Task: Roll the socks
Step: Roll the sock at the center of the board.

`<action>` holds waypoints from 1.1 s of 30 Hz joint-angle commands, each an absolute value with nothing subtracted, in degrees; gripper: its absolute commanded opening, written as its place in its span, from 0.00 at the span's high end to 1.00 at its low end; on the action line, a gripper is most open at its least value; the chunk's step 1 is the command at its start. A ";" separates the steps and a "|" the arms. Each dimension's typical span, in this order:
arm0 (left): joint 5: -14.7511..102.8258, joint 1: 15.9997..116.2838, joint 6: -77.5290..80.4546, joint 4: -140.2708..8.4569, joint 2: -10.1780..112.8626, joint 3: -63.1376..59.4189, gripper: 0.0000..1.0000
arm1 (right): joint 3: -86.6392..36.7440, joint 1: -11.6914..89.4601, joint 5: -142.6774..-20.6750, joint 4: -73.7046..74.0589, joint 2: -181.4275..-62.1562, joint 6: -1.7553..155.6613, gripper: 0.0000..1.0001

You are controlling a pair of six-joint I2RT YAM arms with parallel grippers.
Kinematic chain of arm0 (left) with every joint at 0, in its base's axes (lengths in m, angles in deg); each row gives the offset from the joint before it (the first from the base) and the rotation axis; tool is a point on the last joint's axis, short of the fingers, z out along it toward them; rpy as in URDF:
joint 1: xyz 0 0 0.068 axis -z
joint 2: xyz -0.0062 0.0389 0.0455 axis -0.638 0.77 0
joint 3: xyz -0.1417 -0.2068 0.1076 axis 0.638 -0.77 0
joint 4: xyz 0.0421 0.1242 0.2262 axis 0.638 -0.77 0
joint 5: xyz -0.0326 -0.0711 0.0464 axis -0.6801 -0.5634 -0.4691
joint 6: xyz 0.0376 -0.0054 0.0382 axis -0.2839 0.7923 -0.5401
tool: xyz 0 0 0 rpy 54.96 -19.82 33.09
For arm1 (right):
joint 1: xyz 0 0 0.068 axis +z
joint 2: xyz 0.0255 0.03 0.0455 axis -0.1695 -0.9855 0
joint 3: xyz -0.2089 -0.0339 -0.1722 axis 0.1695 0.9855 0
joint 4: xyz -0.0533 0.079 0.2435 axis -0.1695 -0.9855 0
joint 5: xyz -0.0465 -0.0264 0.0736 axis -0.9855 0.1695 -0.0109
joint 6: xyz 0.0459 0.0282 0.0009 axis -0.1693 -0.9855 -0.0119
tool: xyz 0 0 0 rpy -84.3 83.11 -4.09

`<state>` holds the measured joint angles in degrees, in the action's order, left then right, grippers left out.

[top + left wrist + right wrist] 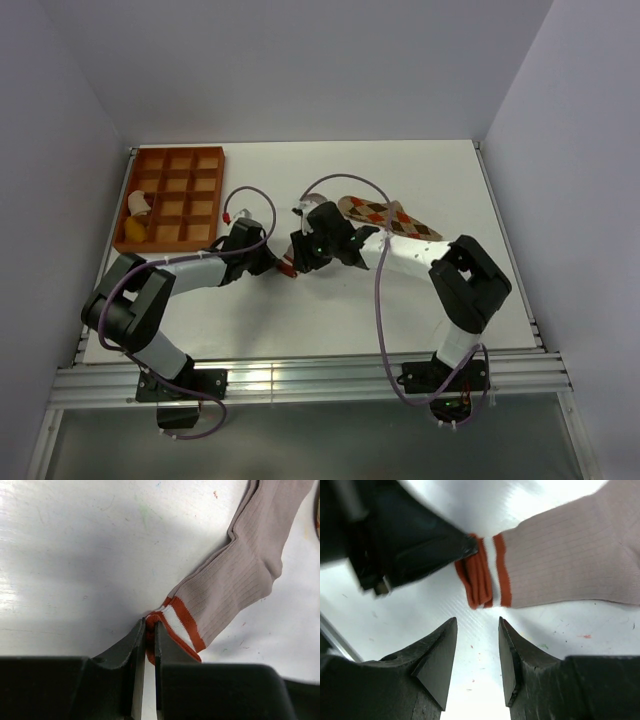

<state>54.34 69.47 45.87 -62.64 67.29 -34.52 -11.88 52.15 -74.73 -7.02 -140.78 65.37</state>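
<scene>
Grey sock (235, 585): flat on the table (75, 555); striped cuff (181, 624) pinched by left gripper (149, 630)
Right gripper (477, 625): jaws apart, empty, beside the cuff
Handling: likely light, limp; take it at the thick cuff

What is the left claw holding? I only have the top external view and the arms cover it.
Observer: The left claw is shut on the striped cuff of the grey-brown sock.
Operator: And the other one?
Observer: The right claw is open and empty, its jaws just short of that cuff.
Operator: Any roll started?
Observer: No, the sock lies unrolled along the table.
</scene>
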 commanded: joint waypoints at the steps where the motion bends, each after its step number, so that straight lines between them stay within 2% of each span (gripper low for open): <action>1: 56.25 69.70 43.23 -66.87 67.34 -32.46 1.00 | -7.51 55.88 -83.51 0.58 -136.78 74.53 0.54; 16: 54.67 69.79 42.53 -69.31 68.31 -30.70 1.00 | 1.29 63.90 -92.65 20.45 -136.86 86.49 0.46; 33: 53.79 69.79 42.71 -70.03 68.75 -30.17 1.00 | -0.82 65.57 -92.04 21.69 -143.89 88.51 0.48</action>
